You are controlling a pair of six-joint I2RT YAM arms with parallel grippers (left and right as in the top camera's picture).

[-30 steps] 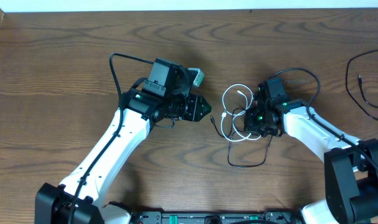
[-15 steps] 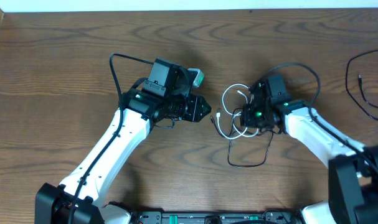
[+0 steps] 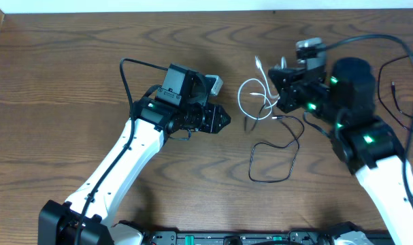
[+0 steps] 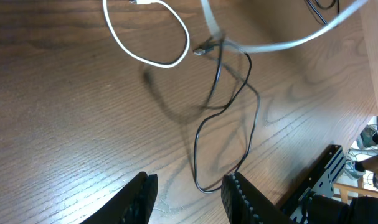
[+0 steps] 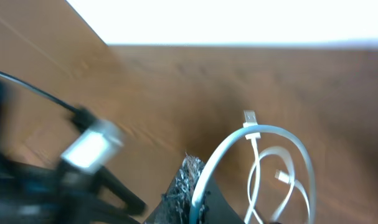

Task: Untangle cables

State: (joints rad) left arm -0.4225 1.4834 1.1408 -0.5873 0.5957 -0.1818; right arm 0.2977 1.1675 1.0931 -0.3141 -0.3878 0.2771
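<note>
Cables: white cable (image 3: 250, 92) is pinched in the right fingers (image 3: 279, 102), which are closed on it. Its loops are raised off the worktop (image 3: 70, 68), one plug end sticking up just beside those fingers. The right wrist view is blurred, so I can't tell exactly where along the cord the grip sits.

Just below the right fingers, black cable (image 3: 274, 163) crosses the white one. One plug end touches or hooks the white cord at the crossing; can't tell which. From there it drops to a big loose loop lying flat on the worktop, a bit further from the right fingers.

Further out, the left fingers (image 3: 220, 121) are partly open with nothing between them, well above the worktop and apart from both cords.

Farthest from the right fingers, a thin black cord (image 3: 390, 95) lies at the worktop edge, partly hidden by the arm.

Risks, as judgement:
- Black looks caught on white at the crossing. More lifting likely drags both together, since nothing pins the black one.
- White cord is thin and springy, so it could slip from the closed fingers.
- A plug snagging in a loop could pull the tangle tighter.
- The left fingers may catch both cords where they cross.
</note>
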